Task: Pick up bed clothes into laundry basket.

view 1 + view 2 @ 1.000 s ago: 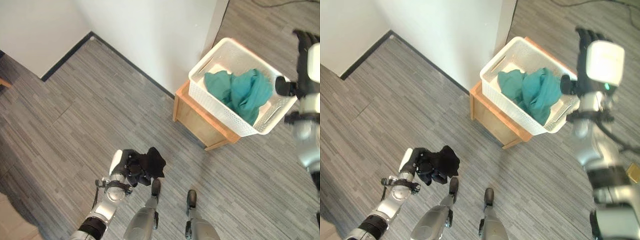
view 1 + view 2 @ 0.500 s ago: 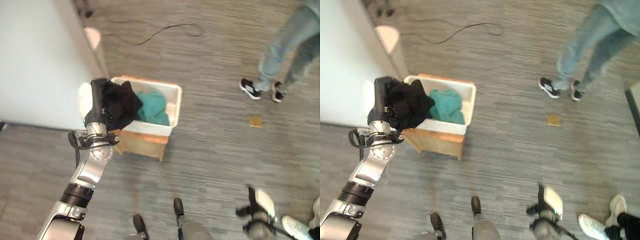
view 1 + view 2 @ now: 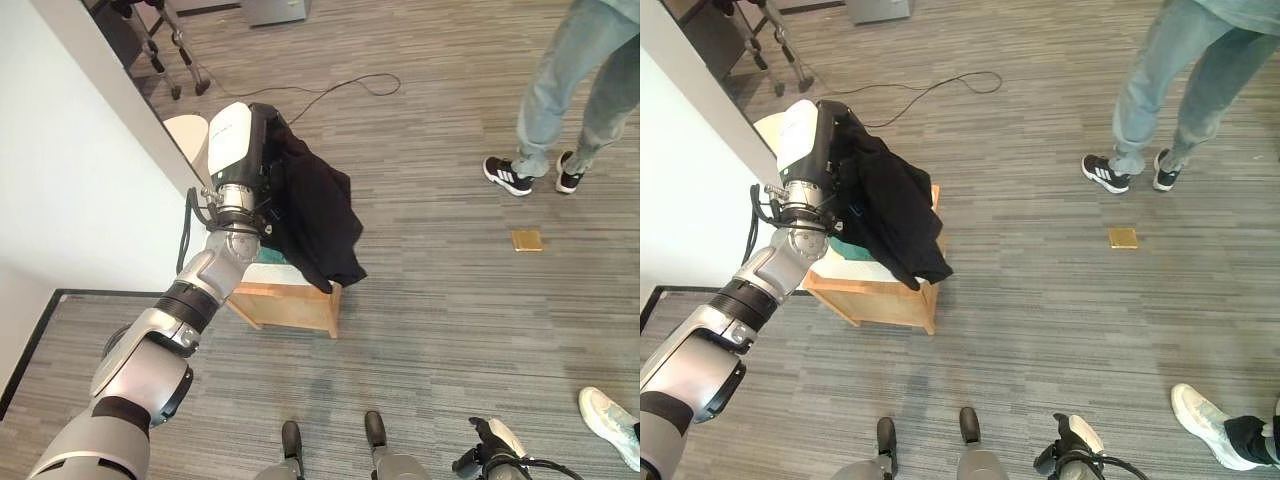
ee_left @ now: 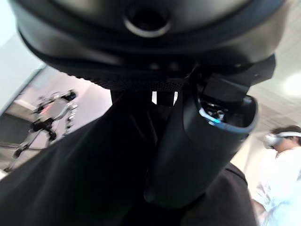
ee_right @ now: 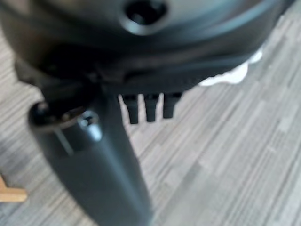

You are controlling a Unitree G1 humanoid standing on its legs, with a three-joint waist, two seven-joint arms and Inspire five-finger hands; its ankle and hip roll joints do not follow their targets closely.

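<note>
Above the laundry basket [image 3: 262,272], eye views: left hand [image 3: 243,165], raised since a second ago, dangles the black garment [image 3: 315,215] over teal clothes [image 3: 845,249]. Left wrist view: thumb and fingers clamp cloth. Right wrist view: right hand [image 5: 108,155] relaxed, empty. Release looks imminent.

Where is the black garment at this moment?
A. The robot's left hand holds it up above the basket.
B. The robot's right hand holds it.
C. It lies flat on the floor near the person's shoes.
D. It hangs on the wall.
A: the left hand grips the black garment, which hangs down over the basket on the wooden stand.
</note>
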